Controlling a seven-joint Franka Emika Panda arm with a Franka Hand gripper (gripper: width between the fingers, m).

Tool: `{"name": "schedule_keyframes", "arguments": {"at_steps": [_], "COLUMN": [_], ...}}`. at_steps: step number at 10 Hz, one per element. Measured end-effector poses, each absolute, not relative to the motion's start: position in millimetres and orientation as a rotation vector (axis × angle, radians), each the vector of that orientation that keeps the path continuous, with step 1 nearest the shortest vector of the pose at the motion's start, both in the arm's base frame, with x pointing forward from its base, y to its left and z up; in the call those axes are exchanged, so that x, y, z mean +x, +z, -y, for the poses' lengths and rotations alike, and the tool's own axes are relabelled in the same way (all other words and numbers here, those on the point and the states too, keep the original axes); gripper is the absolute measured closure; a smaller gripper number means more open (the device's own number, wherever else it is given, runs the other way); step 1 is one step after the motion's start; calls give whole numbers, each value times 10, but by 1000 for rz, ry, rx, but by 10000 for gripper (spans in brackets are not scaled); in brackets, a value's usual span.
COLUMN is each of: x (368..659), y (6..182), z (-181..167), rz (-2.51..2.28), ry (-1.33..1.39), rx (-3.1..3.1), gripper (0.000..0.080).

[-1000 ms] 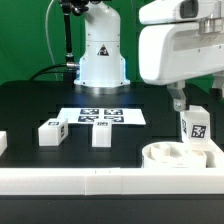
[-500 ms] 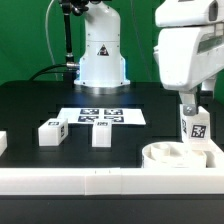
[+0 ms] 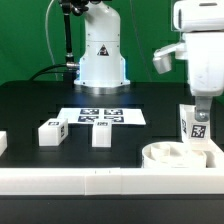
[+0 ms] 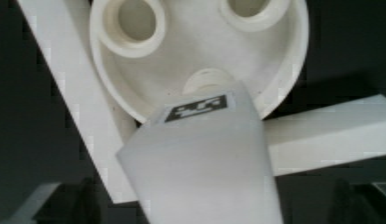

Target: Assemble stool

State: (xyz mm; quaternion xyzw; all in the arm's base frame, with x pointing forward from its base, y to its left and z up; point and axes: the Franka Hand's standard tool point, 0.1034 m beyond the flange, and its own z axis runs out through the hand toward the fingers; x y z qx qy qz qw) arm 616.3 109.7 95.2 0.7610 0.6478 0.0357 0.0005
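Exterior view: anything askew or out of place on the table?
Nothing stands out. The standing leg sits roughly upright in the seat disc; the first loose leg and second loose leg rest apart by the marker board.

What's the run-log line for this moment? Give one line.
gripper: open, over leg | leg: upright on seat | spare legs: loose, exterior view's left

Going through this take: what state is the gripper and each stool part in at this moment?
gripper: open, holding nothing, just above the standing leg.
seat disc: lying flat on the table.
standing leg: upright on the seat disc.
middle leg: loose, lying on the table.
left leg: loose, lying on its side.
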Motion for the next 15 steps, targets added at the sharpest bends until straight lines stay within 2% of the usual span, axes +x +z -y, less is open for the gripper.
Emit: {"name": "schedule_keyframes", "arguments": {"at_steps": [2, 6, 7, 8, 9, 10, 11, 12, 13, 15], "x": [6148, 6137, 6137, 6138, 6139, 6140, 6140, 6141, 6141, 6141], "y": [899, 902, 903, 903, 899, 899, 899, 898, 898, 898], "z": [-1122, -1210, -1219, -1214, -1196, -1192, -1191, -1188, -1186, -1184], "rz": [-2152, -2159, -2155, -2154, -2151, -2150, -2150, -2136, -2118, -2044], "ry": [94, 94, 95, 95, 94, 94, 94, 94, 94, 95], "rx": [2278, 2270, 2274, 2275, 2278, 2279, 2279, 2293, 2310, 2379], "gripper": [150, 150, 238, 374, 374, 558, 690, 690, 776, 792]}}
